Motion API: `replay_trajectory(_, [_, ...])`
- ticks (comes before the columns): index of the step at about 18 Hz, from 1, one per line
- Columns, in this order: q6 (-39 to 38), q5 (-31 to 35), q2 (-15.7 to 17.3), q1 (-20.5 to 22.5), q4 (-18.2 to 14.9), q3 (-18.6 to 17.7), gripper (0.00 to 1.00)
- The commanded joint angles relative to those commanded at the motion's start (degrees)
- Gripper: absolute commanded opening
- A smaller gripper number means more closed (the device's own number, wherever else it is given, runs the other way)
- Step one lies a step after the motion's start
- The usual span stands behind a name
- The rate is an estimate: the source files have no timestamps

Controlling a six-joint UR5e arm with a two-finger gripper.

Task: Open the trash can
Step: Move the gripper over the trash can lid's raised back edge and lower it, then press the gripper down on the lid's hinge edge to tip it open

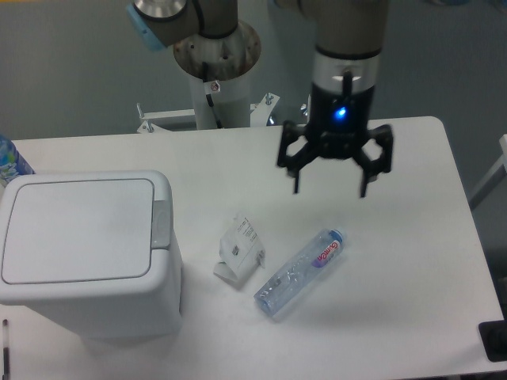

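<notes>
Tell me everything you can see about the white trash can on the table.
The trash can is a large, boxy white bin with rounded corners, apparently plastic. Its flat lid lies closed, and a small grey latch button sits at the lid's right edge. It stands upright at the table's left front, partly cut off by the picture's left edge. Nothing touches it: the open tool hangs well to its right, and the crumpled wrapper lies apart.
</notes>
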Motion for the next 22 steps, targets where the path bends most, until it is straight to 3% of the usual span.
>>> replay_trajectory(4, [-2.9, -0.26, -0.97, -3.52, 0.0, 1.58, 1.0])
replay_trajectory(12, [-10.1, 0.0, -1.49, -8.62, 0.09, 0.44, 1.0])
replay_trajectory(22, [-10.46, 0.17, -2.11, -9.85, 0.09, 0.09, 1.0])
